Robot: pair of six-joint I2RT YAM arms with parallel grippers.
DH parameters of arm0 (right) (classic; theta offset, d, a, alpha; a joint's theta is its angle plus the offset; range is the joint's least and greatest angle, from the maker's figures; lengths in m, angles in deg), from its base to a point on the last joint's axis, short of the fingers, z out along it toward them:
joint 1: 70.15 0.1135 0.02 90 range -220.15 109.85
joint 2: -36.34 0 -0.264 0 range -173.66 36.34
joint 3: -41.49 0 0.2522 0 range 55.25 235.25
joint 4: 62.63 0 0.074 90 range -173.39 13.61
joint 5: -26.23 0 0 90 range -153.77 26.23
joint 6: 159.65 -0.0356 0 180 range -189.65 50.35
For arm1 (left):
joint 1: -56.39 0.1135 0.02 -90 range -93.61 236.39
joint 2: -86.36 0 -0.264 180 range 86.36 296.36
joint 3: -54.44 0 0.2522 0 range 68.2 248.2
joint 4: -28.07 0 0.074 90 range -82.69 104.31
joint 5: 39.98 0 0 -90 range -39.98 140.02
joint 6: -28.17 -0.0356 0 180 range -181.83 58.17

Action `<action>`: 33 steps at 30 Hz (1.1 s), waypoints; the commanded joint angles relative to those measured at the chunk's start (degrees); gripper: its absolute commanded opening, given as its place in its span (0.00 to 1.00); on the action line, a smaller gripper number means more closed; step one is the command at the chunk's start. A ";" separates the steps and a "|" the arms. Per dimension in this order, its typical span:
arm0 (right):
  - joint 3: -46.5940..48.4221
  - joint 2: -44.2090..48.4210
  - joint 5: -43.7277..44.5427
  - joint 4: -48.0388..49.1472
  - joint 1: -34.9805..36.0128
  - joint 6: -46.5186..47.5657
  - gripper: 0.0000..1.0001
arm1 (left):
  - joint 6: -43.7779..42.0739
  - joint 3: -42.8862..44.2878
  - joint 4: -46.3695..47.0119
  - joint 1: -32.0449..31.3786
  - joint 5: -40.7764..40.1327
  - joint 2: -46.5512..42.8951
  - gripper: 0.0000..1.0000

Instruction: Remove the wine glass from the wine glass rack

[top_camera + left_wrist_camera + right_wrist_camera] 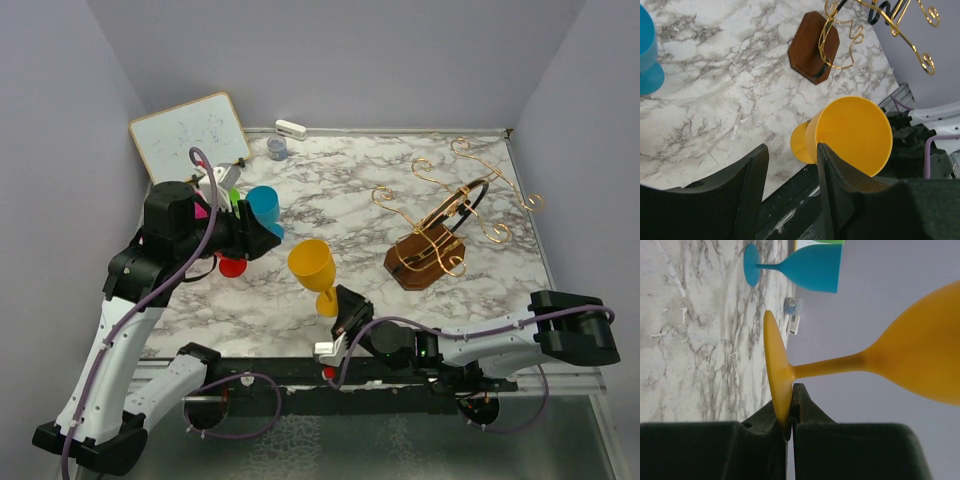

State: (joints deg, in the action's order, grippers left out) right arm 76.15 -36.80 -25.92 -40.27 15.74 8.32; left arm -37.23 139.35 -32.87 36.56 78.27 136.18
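Lab booth: grey walls [350, 60], marble tabletop [340, 205]

White-shelled left arm [105, 345] and right arm [490, 347], black joints, lilac cables [211, 180], matte black jaws.

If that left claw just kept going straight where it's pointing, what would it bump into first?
Probably bare marble table, which the open left gripper aims at. The yellow wine glass sits just beside that line and might be brushed; depth is unclear.

Upper left of the overhead view: a small white dry-erase board [190, 135], a turquoise plastic goblet [264, 207] below it, and a little grey-blue roll [277, 148] beside, all on the grey-veined marble tabletop [340, 195].
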 commanded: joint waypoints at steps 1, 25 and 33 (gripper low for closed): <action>-0.64 -2.05 1.64 13.66 0.72 8.75 0.01 | -2.55 -3.46 -2.94 -0.11 3.79 -1.21 0.46; 2.46 -16.99 4.23 24.04 2.38 14.31 0.01 | -5.31 -8.49 -4.94 -1.08 3.05 -3.28 0.43; 3.77 -19.79 3.90 28.10 2.36 13.23 0.01 | -6.35 -8.95 -5.59 -1.11 3.00 -1.85 0.16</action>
State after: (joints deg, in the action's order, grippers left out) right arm 78.54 -56.52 -22.97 -18.04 17.66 22.18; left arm -41.93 130.89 -37.70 35.68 80.57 133.64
